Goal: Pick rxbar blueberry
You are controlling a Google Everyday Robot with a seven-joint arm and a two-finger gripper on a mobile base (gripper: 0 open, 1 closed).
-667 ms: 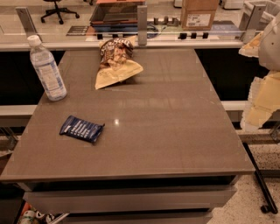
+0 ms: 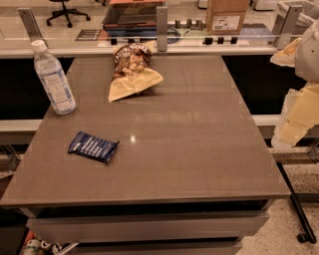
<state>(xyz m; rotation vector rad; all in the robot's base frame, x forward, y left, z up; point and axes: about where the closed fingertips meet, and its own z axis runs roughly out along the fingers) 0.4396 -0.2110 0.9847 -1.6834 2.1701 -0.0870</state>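
The gripper point(image 2: 295, 123) hangs off the right-hand edge of the desk point(image 2: 199, 149), out past its side and clear of the surface. It shows as two separate pale cream fingers, one to the left of the grey bulk of the arm and one below it. It is spread open, and it touches nothing on the desk.

The rxbar blueberry point(image 2: 93, 147) lies flat on the desk, well apart from the gripper, across most of the top toward the left side of the view and a little nearer the front edge than the gripper's tip. It is a small dark navy wrapper with white lettering, turned slightly askew, with bare desk all round it.

Farther from the gripper still, near the left edge, a clear water bottle point(image 2: 54, 79) with a white cap stands upright behind the bar. A tan-and-brown snack bag point(image 2: 132, 69) lies crumpled toward the back of the desk, between the bottle and the gripper, closer to the bottle. Beyond the desk, a cardboard box point(image 2: 227, 15) sits on a counter behind a low partition.
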